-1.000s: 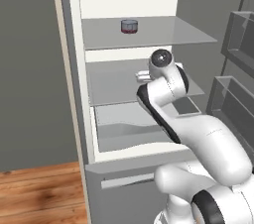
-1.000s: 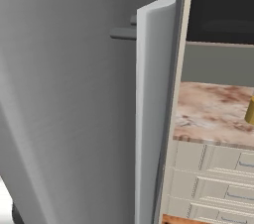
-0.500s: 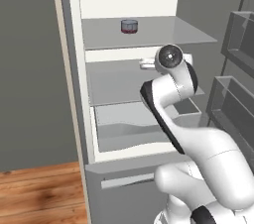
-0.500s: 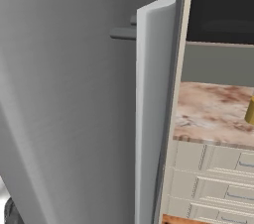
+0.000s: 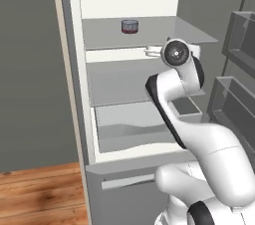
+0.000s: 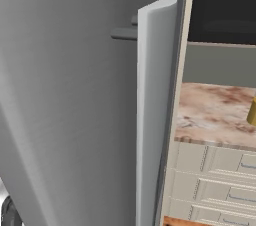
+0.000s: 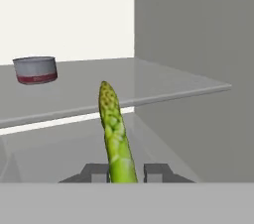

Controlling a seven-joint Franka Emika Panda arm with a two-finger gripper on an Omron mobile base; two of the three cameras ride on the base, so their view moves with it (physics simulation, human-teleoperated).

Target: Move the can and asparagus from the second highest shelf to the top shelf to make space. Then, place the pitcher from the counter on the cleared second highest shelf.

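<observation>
metal can point(image 7: 34, 70), translucent top shelf point(image 7: 163, 86)

The left base view looks forward into the open fridge from behind the arm point(image 5: 174, 99), the can point(image 5: 129, 26) at 12 o'clock. The right base view faces the fridge door point(image 6: 75, 95), close; counter point(image 6: 215, 115) at 3 o'clock. The hand view sits near the top shelf point(image 7: 149, 84), sharing the can point(image 7: 34, 70).

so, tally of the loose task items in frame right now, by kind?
can: 1, on the top shelf
asparagus: 1, held in the claw below the top shelf's front edge
pitcher: 1, at the picture's edge on the counter, mostly cut off
Total: 3
</observation>
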